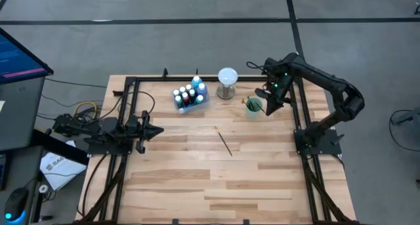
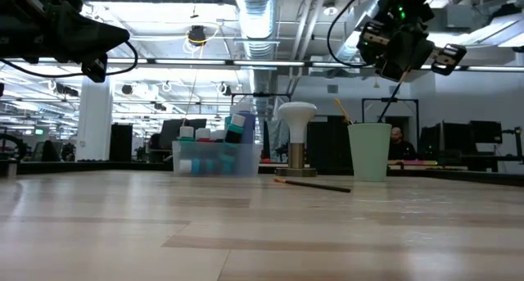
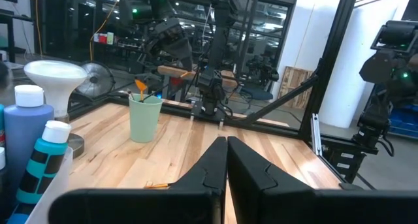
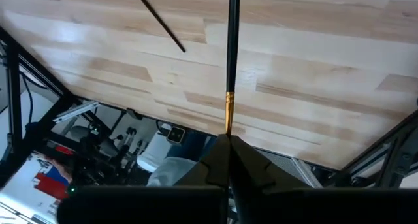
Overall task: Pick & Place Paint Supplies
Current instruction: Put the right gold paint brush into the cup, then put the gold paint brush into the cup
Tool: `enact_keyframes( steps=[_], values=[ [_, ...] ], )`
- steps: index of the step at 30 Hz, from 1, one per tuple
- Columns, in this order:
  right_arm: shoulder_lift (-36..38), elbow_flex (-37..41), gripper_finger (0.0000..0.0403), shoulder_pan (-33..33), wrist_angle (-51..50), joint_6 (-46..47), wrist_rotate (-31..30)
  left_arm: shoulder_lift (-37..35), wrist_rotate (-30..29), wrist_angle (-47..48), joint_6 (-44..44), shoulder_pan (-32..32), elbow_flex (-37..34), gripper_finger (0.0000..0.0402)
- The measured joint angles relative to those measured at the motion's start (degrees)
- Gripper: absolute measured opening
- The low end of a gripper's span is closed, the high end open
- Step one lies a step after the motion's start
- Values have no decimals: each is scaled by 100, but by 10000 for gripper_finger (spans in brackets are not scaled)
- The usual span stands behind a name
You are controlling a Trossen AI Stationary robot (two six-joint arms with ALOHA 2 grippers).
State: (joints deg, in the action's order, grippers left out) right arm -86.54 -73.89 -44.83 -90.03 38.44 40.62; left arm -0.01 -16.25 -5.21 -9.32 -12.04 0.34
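The wooden bench (image 1: 197, 179) carries everything, and the pale green cup (image 1: 254, 107) near its far edge serves as the landmark. The right arm reaches over that cup, its right end effector (image 1: 270, 102) held in the air just above and beside the cup's rim; the fingers are clamped together on a thin brush (image 4: 230, 61), which the right wrist view shows running straight out from between the fingertips, gold ferrule first, close to the grip, then the dark handle. In the low view this brush (image 2: 390, 97) hangs tilted from the end effector down toward the cup's mouth, where other brush ends stick out (how many, I cannot tell). The left arm waits well away from the cup, at the bench's left edge, with the left end effector (image 1: 156, 130) pressed together on nothing.

Left of the cup stands a white globe on a metal base (image 1: 227, 82), and farther left again a clear bin (image 1: 191, 98) packed with white-capped paint bottles (image 1: 195, 84), blue and teal bodies among them. 1 more brush (image 1: 224, 143) lies flat on the bare wood, nearer the bench's middle than the cup, apart from everything else.
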Motion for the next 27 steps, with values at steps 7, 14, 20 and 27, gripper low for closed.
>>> enact_keyframes(
  steps=[7, 14, 20, 27],
  values=[
    [-2, 0, 27, -40, -1, -98, -2, 0, 0, -2, -1, -2, 0, 6],
    [-2, 0, 71, -123, 4, -142, -2, 0, 0, -3, 1, -2, 2, 6],
    [30, -306, 88, 1, 4, -390, 333, 0, 0, -4, -1, -1, 1, 6],
    [205, -1311, 87, 1411, 580, -223, 344, 0, 0, -9, 0, -1, 1, 6]
  ],
)
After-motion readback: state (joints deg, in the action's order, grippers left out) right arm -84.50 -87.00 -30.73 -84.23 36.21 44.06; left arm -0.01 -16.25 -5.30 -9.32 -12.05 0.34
